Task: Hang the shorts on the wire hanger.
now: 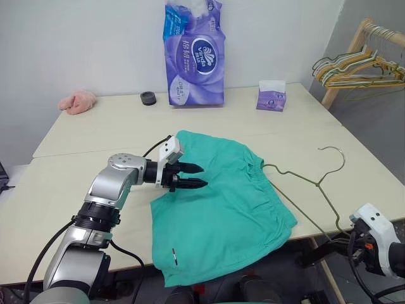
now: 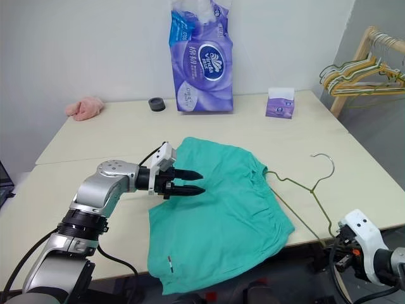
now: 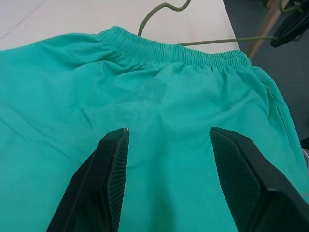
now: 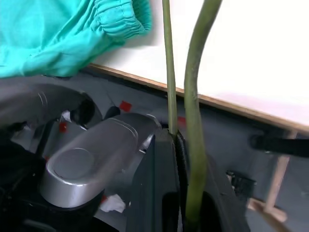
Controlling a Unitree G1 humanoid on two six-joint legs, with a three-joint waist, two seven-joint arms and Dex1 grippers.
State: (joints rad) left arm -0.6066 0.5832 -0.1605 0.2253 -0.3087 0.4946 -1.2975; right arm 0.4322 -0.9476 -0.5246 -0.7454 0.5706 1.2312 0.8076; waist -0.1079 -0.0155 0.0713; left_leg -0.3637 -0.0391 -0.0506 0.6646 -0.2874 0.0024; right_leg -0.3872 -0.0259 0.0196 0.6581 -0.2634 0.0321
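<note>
The teal-green cloth shorts (image 1: 218, 206) lie flat on the pale cream table (image 1: 95, 136), spread across its near half. Their gathered elastic waistband runs along the right-hand side, from the far corner of the cloth toward the near table edge, and the two wide legs point toward the robot's left — one leg end hangs slightly over the near edge, where a small white tag (image 1: 174, 254) shows.

The thin dark olive-green wire hanger (image 1: 316, 183) lies just beside the waistband, its curved hook pointing away toward the far right of the table. Its long wire runs diagonally back toward the near right corner, where the right gripper (image 4: 179, 145) is clamped on it with its black fingers pressed together just beyond the table edge.

The left gripper (image 1: 192, 177) hovers over the left part of the shorts, pointing right toward the waistband, its two fingers apart and holding nothing.

At the back stands a tall purple plastic pack of tissue rolls (image 1: 194, 54) with a round "Vinda" logo; near it sit a small purple tissue box (image 1: 271, 96), a black round cap (image 1: 148, 98) and a pink fluffy cloth (image 1: 78, 101). A bunch of yellow and green hangers (image 1: 357, 69) hangs on a wooden rack at the right.
</note>
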